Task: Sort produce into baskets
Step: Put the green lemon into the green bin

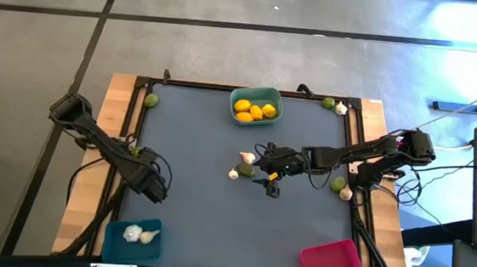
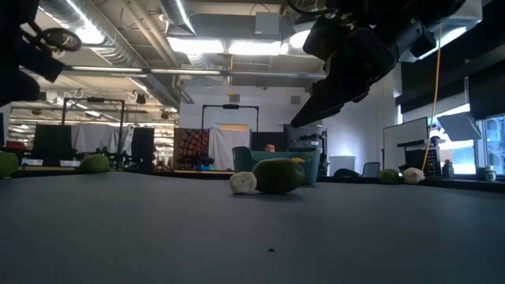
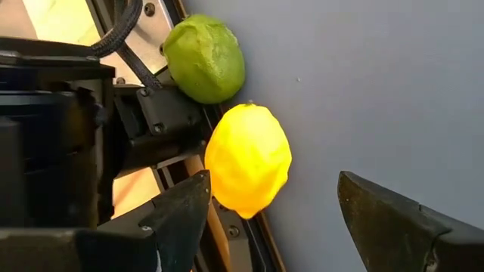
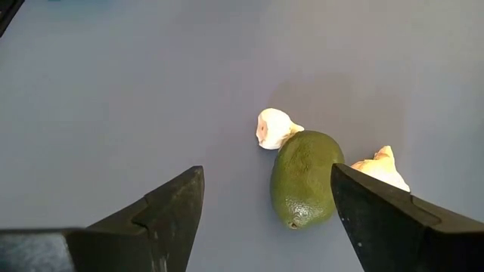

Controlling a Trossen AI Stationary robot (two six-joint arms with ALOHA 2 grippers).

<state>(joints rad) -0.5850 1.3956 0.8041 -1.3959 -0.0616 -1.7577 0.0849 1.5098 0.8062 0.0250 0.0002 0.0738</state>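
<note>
- Mat centre: avocado [image 4: 305, 178] w/ garlic bulb [image 4: 275, 128] touching one side, 2nd garlic [image 4: 380, 167] just beside the other; tight cluster, little side access.
- Right gripper [image 1: 271, 180] open above cluster; approach from above free.
- Left edge: lemon [image 3: 248, 160] + lime [image 3: 205, 59] hard against frame rail [image 3: 162, 121]; mat side clear.
- Near half of mat [image 1: 214, 225] bare except for blue + pink baskets.

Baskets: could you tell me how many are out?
3, in the high view: teal basket top centre, blue basket bottom left, pink basket bottom right; none seems hidden.
</note>
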